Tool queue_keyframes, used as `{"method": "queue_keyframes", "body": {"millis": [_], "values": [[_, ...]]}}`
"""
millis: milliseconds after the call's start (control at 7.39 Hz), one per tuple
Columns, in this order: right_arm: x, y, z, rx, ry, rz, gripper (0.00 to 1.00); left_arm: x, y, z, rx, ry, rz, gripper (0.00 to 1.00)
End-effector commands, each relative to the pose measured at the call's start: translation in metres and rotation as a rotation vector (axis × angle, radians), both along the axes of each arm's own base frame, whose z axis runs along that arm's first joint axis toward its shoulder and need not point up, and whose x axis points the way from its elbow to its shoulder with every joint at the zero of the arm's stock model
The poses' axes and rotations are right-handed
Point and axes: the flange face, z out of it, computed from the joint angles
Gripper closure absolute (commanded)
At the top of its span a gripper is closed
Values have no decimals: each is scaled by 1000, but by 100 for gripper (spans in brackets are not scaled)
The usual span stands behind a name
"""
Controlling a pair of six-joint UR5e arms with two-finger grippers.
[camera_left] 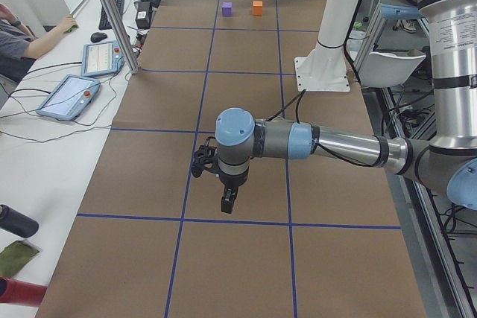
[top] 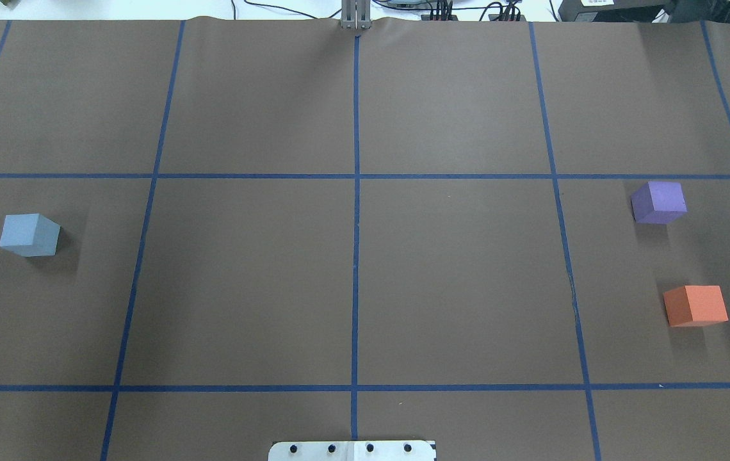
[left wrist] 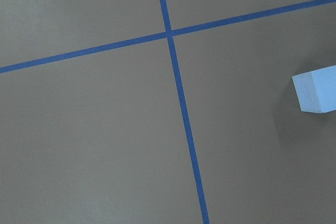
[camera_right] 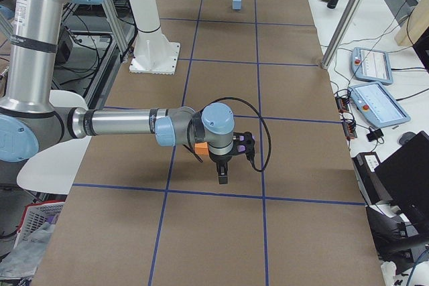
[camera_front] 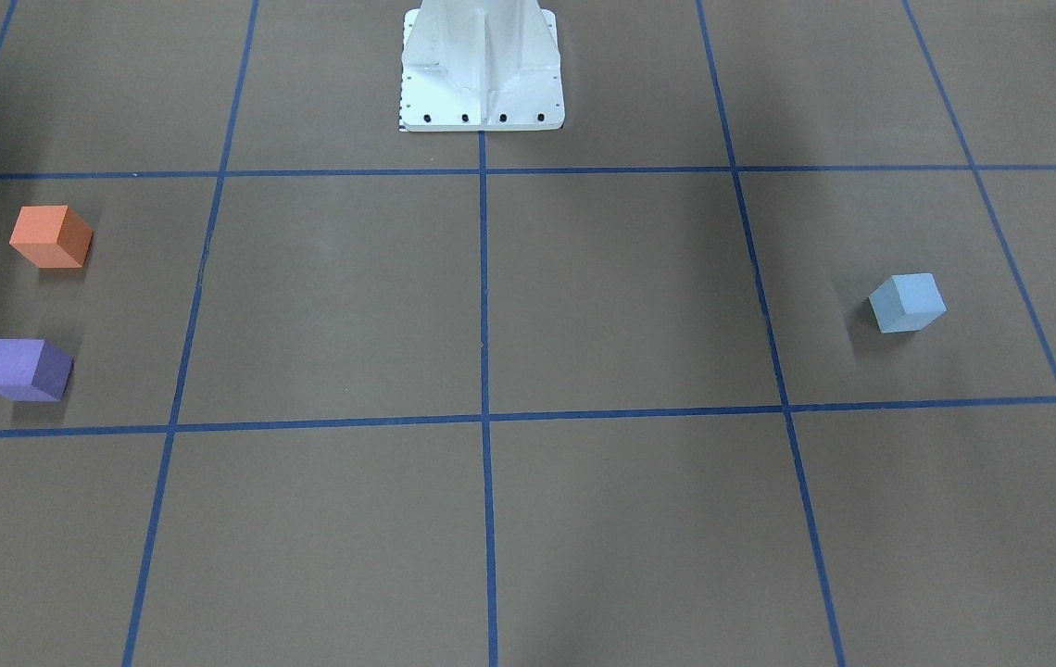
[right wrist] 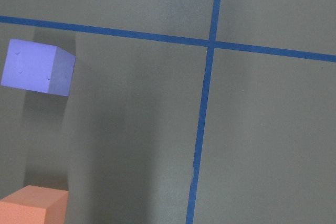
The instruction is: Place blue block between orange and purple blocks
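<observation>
The light blue block (top: pixel 29 234) sits alone at the table's left end; it also shows in the front view (camera_front: pixel 906 302) and at the right edge of the left wrist view (left wrist: pixel 316 90). The orange block (top: pixel 695 305) and the purple block (top: pixel 658 202) sit apart at the right end, the purple one farther from the robot's base. Both show in the right wrist view, purple (right wrist: pixel 37 67) and orange (right wrist: pixel 32 205). My left gripper (camera_left: pixel 227 205) hangs over the table near the blue block, which is hidden there. My right gripper (camera_right: pixel 222 177) hangs by the orange block (camera_right: pixel 200 147). I cannot tell whether either is open.
Blue tape lines divide the brown table into squares. The white robot pedestal (camera_front: pixel 482 69) stands at the near middle edge. An operator (camera_left: pixel 22 35) and teach pendants (camera_left: pixel 71 94) are beside the table. A dark bottle (camera_left: pixel 15 221) lies on the side bench.
</observation>
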Motion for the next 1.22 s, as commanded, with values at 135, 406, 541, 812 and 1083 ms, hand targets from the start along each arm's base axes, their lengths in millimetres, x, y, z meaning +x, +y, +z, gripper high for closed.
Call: {"method": "queue_keyframes", "body": {"millis": [135, 406, 541, 812, 1083], "values": [[-1, 0, -1, 2, -2, -2, 0, 0, -5, -7, 46, -3, 7, 0], [-3, -1, -2, 3, -2, -8, 0, 1, -14, -18, 67, -3, 3, 0], [-4, -2, -2, 6, 0, -12, 0, 16, -38, -41, 118, -1, 33, 0], [-10, -3, -3, 8, 0, -23, 0, 57, -59, -48, 89, 11, 69, 0], [-10, -3, -4, 9, -1, -23, 0, 90, -64, -50, 125, 27, 93, 0]]}}
